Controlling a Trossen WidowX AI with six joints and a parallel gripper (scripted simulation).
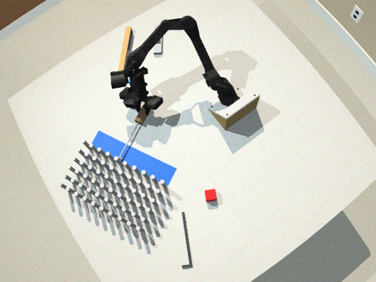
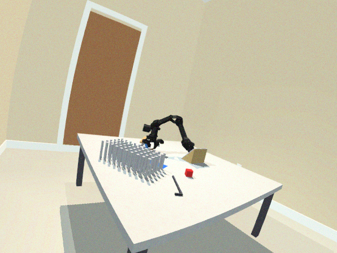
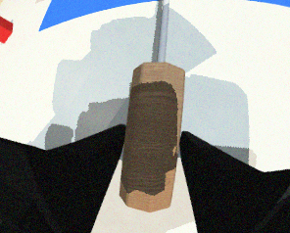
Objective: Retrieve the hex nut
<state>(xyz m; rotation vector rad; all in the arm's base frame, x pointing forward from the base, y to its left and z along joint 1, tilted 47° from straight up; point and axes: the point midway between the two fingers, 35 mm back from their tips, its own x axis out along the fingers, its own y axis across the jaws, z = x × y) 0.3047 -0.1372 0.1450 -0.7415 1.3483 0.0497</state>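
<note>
My gripper (image 1: 142, 105) (image 3: 153, 133) is shut on the wooden handle of a thin metal rod tool. The rod points toward the spacers, and it slants across the blue taped strip (image 1: 151, 164) (image 2: 163, 166). The rod's far end meets the front row of standing metal spacers (image 1: 125, 163) (image 2: 133, 155); its tip is hidden, and I cannot tell whether it touches a spacer. The spacers stand upright in rows. The hex nut cannot be made out in any view.
A dark L-shaped tool (image 1: 187, 239) (image 2: 177, 185) lies beside the field. A red cube (image 1: 211, 195) (image 2: 189, 172) sits between it and the wedge-shaped block (image 1: 241, 111) (image 2: 199, 155) at the arm's base. An orange bar (image 1: 125, 48) and a grey-white piece (image 1: 158, 48) lie behind the arm.
</note>
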